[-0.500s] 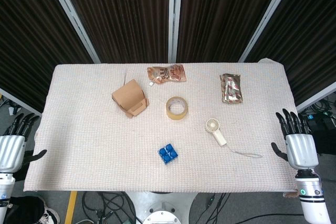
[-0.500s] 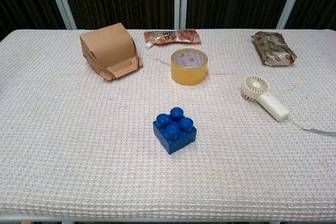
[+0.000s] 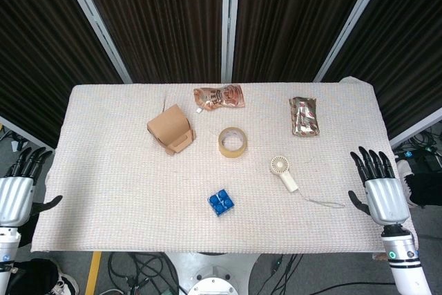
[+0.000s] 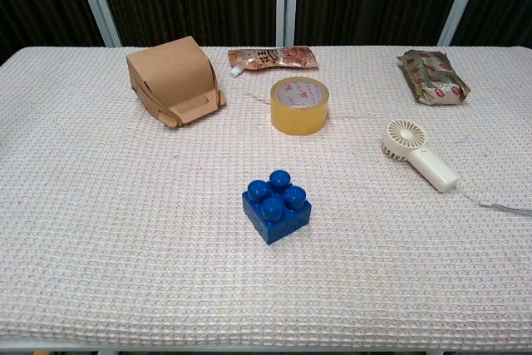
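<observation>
My left hand (image 3: 17,188) hangs beside the table's left edge, fingers spread, holding nothing. My right hand (image 3: 379,188) hovers over the table's right front corner, fingers apart and empty; the thing nearest it is the cord of the small white hand fan (image 3: 283,173) (image 4: 418,153). A blue toy brick (image 3: 220,203) (image 4: 276,205) lies at the front middle. Behind it stands a roll of tan tape (image 3: 233,141) (image 4: 299,105). A brown cardboard box (image 3: 170,130) (image 4: 174,81) sits to the left. Neither hand shows in the chest view.
A brown snack pouch (image 3: 219,97) (image 4: 273,58) lies at the back middle and a shiny foil packet (image 3: 304,117) (image 4: 431,76) at the back right. A white woven cloth (image 3: 103,170) covers the table. Dark curtains hang behind; cables lie on the floor below.
My right hand has moved only slightly left. The left hand and all objects are unchanged.
</observation>
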`<state>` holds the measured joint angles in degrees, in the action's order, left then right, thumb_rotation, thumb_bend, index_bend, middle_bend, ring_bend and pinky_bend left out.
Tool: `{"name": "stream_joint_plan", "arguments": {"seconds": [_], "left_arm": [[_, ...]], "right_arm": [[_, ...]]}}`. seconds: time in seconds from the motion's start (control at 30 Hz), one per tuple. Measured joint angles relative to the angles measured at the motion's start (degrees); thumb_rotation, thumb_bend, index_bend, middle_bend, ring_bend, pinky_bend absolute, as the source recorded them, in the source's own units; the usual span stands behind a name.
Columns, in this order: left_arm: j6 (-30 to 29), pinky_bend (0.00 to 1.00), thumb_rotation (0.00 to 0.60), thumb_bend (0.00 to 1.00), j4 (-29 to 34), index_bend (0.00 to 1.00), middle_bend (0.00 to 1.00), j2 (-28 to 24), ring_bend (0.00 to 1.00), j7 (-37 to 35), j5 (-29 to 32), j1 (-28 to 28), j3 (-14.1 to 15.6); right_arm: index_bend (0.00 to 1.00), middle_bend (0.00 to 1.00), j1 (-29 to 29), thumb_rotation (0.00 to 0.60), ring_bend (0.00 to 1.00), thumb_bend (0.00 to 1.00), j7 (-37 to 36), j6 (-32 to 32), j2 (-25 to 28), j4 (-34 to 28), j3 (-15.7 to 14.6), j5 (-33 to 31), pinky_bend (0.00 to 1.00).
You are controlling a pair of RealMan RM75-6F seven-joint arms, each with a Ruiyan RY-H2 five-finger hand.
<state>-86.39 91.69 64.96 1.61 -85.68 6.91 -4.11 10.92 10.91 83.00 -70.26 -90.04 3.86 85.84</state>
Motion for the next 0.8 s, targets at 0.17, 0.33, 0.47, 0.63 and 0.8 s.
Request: {"name": "stream_joint_plan", "arguments": {"seconds": [0.17, 0.33, 0.47, 0.63, 0.8], "left_arm": [[0.1, 0.25, 0.6, 0.0, -0.3, 0.11, 0.08, 0.1, 0.03, 0.1, -0.1, -0.1, 0.3], [-0.2, 0.25, 0.6, 0.0, -0.4, 0.11, 0.08, 0.0, 0.03, -0.3, 0.1, -0.2, 0.0], [0.0, 0.25, 0.6, 0.0, -0.4, 0.11, 0.08, 0.0, 0.03, -0.2, 0.0, -0.2, 0.1], [0.0, 0.25, 0.6, 0.0, -0.5, 0.11, 0.08, 0.1, 0.03, -0.3, 0.0, -0.2, 0.2], [0.0, 0.25, 0.6, 0.0, -0.4, 0.11, 0.08, -0.1, 0.03, -0.5, -0.2, -0.2, 0.2]], "right_arm": [[0.0, 0.0, -0.2, 0.6, 0.0, 0.2, 0.2, 0.0, -0.4, 0.3, -0.2, 0.3, 0.0], [0.0, 0.0, -0.2, 0.6, 0.0, 0.2, 0.4, -0.1, -0.5, 0.4, 0.1, 0.2, 0.0], [0.0, 0.0, -0.2, 0.6, 0.0, 0.26, 0.6, -0.4, -0.6, 0.4, -0.1, 0.4, 0.0], [0.0, 0.02, 0.0, 0.6, 0.0, 0.93, 2.3, -1.3, -0.7, 0.3, -0.2, 0.2, 0.02], [0.03, 0.41, 0.2, 0.6, 0.39, 1.0, 4.5, -1.2, -2.5, 0.6, 0.0, 0.1, 0.51]]}}
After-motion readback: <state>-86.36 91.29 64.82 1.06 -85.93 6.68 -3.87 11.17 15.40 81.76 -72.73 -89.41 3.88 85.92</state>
